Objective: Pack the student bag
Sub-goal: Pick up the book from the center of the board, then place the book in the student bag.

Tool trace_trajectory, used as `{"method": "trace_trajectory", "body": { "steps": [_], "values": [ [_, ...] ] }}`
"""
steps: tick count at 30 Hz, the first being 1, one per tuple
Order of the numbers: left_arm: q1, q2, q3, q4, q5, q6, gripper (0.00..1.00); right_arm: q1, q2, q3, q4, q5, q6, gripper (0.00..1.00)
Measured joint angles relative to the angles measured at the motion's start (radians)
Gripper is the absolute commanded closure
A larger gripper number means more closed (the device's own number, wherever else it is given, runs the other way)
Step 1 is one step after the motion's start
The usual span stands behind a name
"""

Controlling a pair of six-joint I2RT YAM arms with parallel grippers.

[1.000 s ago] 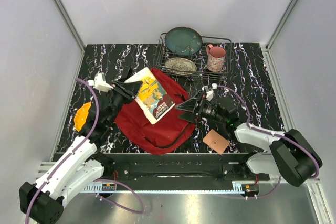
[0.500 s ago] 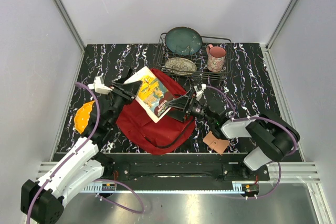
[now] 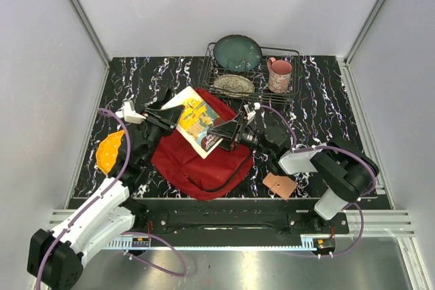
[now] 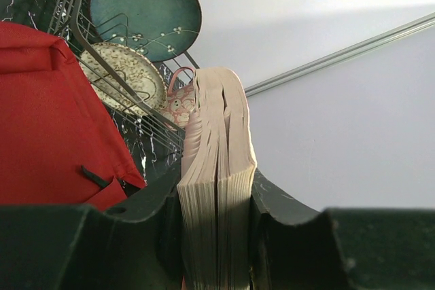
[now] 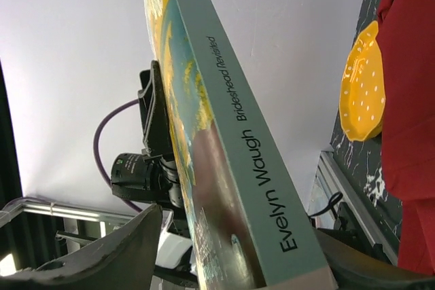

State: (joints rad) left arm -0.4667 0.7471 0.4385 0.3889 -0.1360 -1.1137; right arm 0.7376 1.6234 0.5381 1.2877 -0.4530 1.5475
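Over the middle of the table, the student bag (image 3: pixel 197 164) lies flat between my two arms, and the book (image 3: pixel 198 121) hangs tilted above its far edge. My left gripper (image 3: pixel 163 117) is clamped on the page side, I reckon to hold the book clear of the fabric while the right gripper (image 3: pixel 224 129) takes the other end. The right jaws straddle the spine with a gap showing on one side, so they're wide and not gripping. The top camera gives me the layout but no contact. The left wrist camera shows the pages pinched between both fingers (image 4: pixel 149 236), and the right wrist camera reads the spine: Evelyn Waugh. I can't find an open zip in any view.
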Motion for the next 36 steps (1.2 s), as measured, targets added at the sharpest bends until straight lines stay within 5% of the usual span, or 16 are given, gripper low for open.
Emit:
{"method": "trace_trajectory", "body": {
  "steps": [4,7,8,10,11,14,19,28,36],
  "values": [
    [0.000,0.006,-0.007,0.016,0.000,-0.008,1.00,0.002,0.026,0.007,0.002,0.000,0.012,0.51],
    [0.000,0.008,-0.007,0.021,0.000,-0.010,1.00,0.002,0.033,0.008,0.003,0.001,0.024,0.78],
    [0.001,0.008,-0.007,0.021,-0.002,-0.010,0.97,0.002,0.033,0.008,0.011,0.005,0.032,0.96],
    [0.006,0.010,-0.007,0.024,-0.003,-0.014,0.64,0.002,0.033,0.012,0.028,0.007,0.034,1.00],
    [0.007,0.010,-0.007,0.026,-0.002,-0.014,0.26,0.002,0.033,0.012,0.031,0.006,0.034,1.00],
    [0.008,0.010,-0.007,0.023,0.007,0.002,0.01,0.001,0.028,0.011,0.027,0.007,0.017,1.00],
    [0.005,-0.007,0.058,-0.173,0.024,0.114,0.01,-0.019,-0.143,-0.045,-0.205,0.044,-0.103,1.00],
    [-0.011,0.007,0.195,-0.352,0.143,0.372,0.01,-0.045,-0.860,0.012,-1.201,0.579,-0.474,1.00],
    [-0.401,0.315,0.323,-0.496,0.147,0.572,0.01,-0.052,-1.096,0.071,-1.720,0.962,-0.583,1.00]
  ]
}}
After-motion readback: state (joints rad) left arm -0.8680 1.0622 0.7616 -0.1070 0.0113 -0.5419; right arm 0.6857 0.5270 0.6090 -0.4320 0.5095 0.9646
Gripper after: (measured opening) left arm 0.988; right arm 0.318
